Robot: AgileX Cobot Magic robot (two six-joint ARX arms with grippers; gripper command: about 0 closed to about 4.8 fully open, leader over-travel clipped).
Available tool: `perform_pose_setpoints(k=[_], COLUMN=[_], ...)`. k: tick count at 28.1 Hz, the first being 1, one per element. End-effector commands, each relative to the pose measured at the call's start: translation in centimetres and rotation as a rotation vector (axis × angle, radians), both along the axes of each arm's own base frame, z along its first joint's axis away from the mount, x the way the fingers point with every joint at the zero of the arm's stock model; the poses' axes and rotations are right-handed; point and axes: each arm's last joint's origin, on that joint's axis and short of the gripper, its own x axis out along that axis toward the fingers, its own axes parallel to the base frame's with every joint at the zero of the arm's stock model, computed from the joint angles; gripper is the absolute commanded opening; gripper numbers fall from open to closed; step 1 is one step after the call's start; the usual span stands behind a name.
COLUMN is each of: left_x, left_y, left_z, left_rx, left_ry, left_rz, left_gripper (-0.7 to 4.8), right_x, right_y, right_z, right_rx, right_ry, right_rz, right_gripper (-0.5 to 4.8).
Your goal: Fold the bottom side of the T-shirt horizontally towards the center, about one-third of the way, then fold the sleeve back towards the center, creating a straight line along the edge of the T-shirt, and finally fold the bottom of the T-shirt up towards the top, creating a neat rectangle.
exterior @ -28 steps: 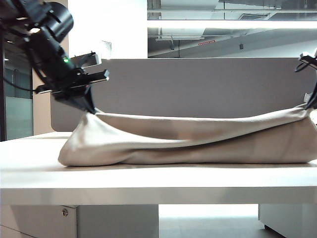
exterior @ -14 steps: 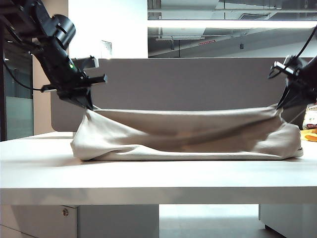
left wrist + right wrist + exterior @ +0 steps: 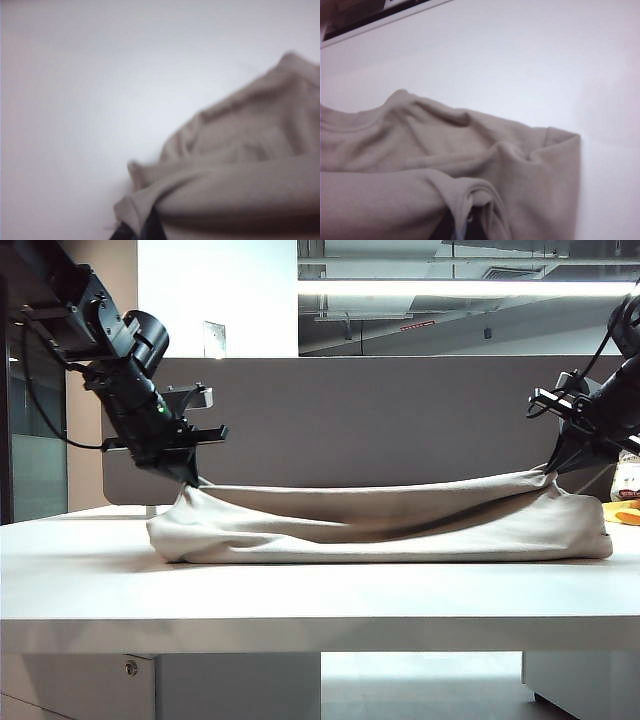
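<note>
Both hands, L [image 3: 190, 480] & R [image 3: 553, 470], lowered T-shirt [image 3: 380, 525] onto white table [image 3: 300, 595].

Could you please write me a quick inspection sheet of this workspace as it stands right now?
Surface: white tabletop, bare in front of the cloth.
Job's things: beige cotton T-shirt, lifted at both ends, sagging between them, lower part resting on the table.
Clutter: yellow object and white printed bag at the far right edge.
Grippers: left gripper shut on the T-shirt's left end; right gripper shut on its right end.
Cables: black cable looping off the left arm; another above the right arm.
Surroundings: grey partition panel behind the table.
</note>
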Motion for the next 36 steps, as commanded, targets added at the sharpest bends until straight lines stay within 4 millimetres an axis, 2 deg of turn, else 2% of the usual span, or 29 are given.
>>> perform_pose_setpoints(k=[1,8,9,10,11,12,13,14,15,16,22,23,25,26,27,28,29,30,36], left_x=[0.7,1.3,1.3,1.3,1.3,1.3,1.3,1.3,1.4,1.4,1.1,1.1,0.6,0.3,0.2,-0.1,-0.3,-0.5,-2.6], left_y=[0.1,0.0,0.0,0.0,0.0,0.0,0.0,0.0,0.1,0.1,0.7,0.9,1.0,1.0,1.0,1.1,1.1,1.1,1.4], left_z=[0.9,0.7,0.6,0.5,0.3,0.3,0.2,0.2,0.2,0.3,1.1,1.2,1.5,1.7,1.8,2.3,2.6,2.9,5.4], left_rx=[0.003,0.001,0.002,0.002,0.003,0.004,0.005,0.008,0.015,0.02,0.01,0.011,0.011,0.015,0.017,0.018,0.018,0.018,-0.011], left_ry=[-0.043,-0.068,-0.066,-0.061,-0.057,-0.053,-0.05,-0.051,-0.057,-0.065,-0.051,-0.044,-0.01,0.011,0.018,0.023,0.024,0.024,0.008], left_rz=[0.009,0.013,0.012,0.012,0.013,0.013,0.014,0.018,0.03,0.038,0.121,0.125,0.126,0.126,0.125,0.125,0.126,0.127,0.144], left_gripper=[-0.06,-0.05,0.04,0.4,1.19,1.96,2.92,3.68,4.58,4.79,4.79,4.79,4.71,3.44,2.6,1.36,0.95,0.73,0.57], right_x=[0.3,0.6,0.7,0.7,0.7,0.8,0.8,0.9,0.9,1.0,0.8,0.7,0.4,0.2,0.1,-0.2,-0.3,-0.4,-1.9], right_y=[-0.2,-0.3,-0.3,-0.3,-0.3,-0.2,-0.2,-0.2,-0.3,-0.3,-0.2,-0.2,-0.2,-0.2,-0.2,-0.2,-0.2,-0.2,-0.1], right_z=[0.8,0.5,0.4,0.3,0.3,0.3,0.3,0.4,0.4,0.5,0.9,0.8,0.7,0.6,0.6,0.8,1.0,1.2,2.9], right_rx=[-0.024,-0.041,-0.041,-0.04,-0.041,-0.041,-0.041,-0.043,-0.043,-0.044,-0.027,-0.023,-0.012,-0.001,0.007,0.01,0.01,0.008,0.002], right_ry=[-0.059,-0.074,-0.076,-0.078,-0.079,-0.081,-0.085,-0.093,-0.103,-0.112,-0.117,-0.103,-0.061,-0.04,-0.03,-0.015,-0.01,-0.01,0.028], right_rz=[-0.025,-0.045,-0.044,-0.043,-0.044,-0.043,-0.043,-0.043,-0.043,-0.043,-0.028,-0.029,-0.019,-0.009,0.0,0.004,0.004,0.006,0.024], right_gripper=[-0.05,0.0,0.43,1.15,2.04,3.19,4.12,4.79,4.79,4.79,4.79,4.79,2.27,0.38,-0.1,-0.06,-0.06,-0.06,-0.06])
